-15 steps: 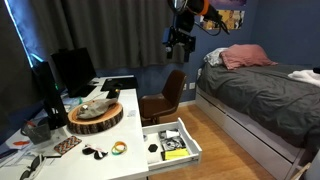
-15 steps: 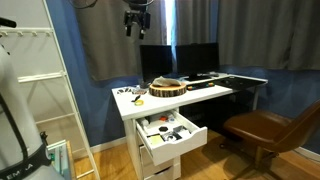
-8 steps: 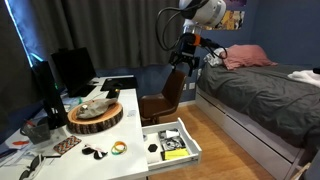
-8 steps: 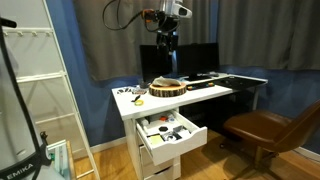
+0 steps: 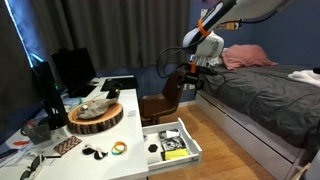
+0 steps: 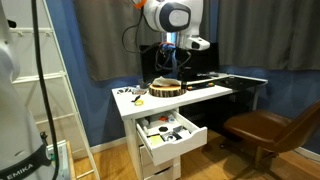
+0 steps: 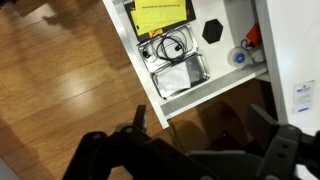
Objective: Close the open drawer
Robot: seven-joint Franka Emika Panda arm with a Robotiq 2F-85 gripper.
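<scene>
The open drawer (image 5: 192,140) sticks out of the white desk (image 5: 110,135) and holds cables, a yellow sheet and small items. In both exterior views it is pulled well out (image 6: 176,146). In the wrist view its side wall (image 7: 215,92) lies just above my fingers. My gripper (image 5: 188,72) hangs in the air above the brown chair, up and away from the drawer. It also shows in an exterior view (image 6: 180,66) above the desk top. In the wrist view the gripper (image 7: 203,125) is open and empty, touching nothing.
A brown office chair (image 5: 165,100) stands beside the drawer and lies under my fingers in the wrist view (image 7: 220,112). A round wooden tray (image 5: 95,116), monitors (image 5: 70,70) and small items sit on the desk. A bed (image 5: 260,85) is close by. A white rack (image 6: 50,90) stands beside the desk.
The arm has swung down from high near the curtain to a lower spot over the chair, closer to the drawer. The drawer has not moved.
</scene>
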